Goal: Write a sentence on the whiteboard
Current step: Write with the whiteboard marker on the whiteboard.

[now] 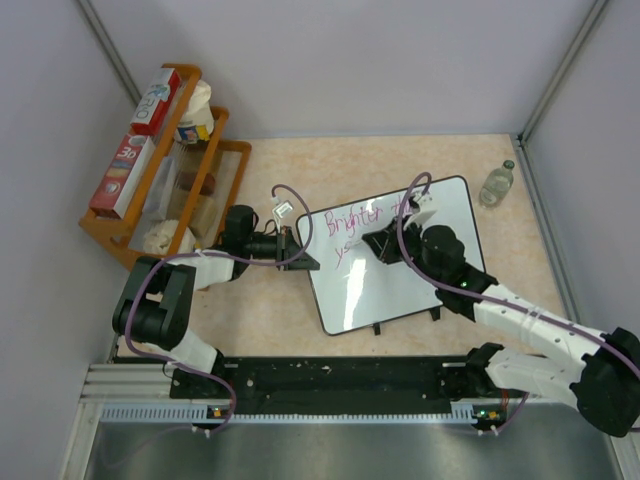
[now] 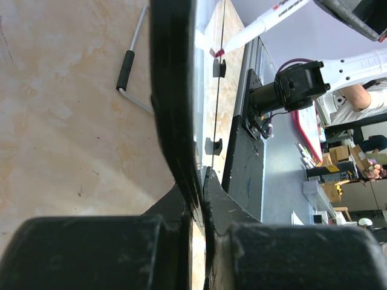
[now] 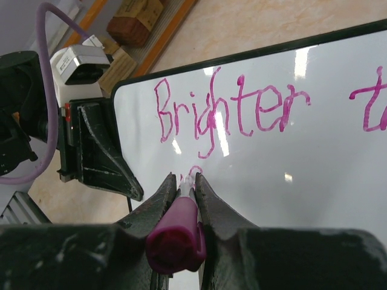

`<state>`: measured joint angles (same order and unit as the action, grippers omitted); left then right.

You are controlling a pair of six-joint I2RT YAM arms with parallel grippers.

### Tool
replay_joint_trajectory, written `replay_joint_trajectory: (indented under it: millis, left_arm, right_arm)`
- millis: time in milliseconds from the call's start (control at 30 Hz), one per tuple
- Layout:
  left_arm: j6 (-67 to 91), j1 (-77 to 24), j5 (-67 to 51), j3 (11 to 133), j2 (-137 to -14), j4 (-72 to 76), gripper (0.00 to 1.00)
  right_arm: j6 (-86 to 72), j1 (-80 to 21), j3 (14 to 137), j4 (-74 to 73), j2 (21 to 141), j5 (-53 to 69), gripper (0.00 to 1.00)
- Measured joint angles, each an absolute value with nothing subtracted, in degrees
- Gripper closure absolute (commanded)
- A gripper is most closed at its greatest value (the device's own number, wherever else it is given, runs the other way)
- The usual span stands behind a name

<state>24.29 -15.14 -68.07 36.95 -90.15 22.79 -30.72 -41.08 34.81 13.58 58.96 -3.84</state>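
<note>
Whiteboard: the whiteboard is propped up near the table centre, tilted, with its small feet toward 6 o'clock.
Sentence: the sentence is seen in pink along the board's far edge; "Brighter" is legible, and a few strokes of a second line lie below it.
Left gripper: the left gripper is clamped on the board's 9 o'clock edge, fingers pinching the frame.
Right gripper: the right gripper is pressed tight around a pink marker, whose tip is set on the board under "Brighter".
Surroundings: a wooden rack is placed at 10 o'clock and a small bottle at 2 o'clock.
</note>
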Motion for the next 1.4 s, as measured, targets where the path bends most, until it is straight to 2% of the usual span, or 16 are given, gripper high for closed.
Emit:
replay_joint_trajectory:
  millis: [467, 1400]
  left_arm:
    - [24.3, -15.1, -68.0, 36.9, -90.1, 22.7, 1.00]
    - [24.3, -15.1, -68.1, 36.9, -90.1, 22.8, 1.00]
  right_arm:
    - [-32.8, -41.1, 31.4, 13.4, 56.4, -3.1, 1.00]
    - [-30.3, -41.1, 34.0, 11.0, 53.3, -8.5, 1.00]
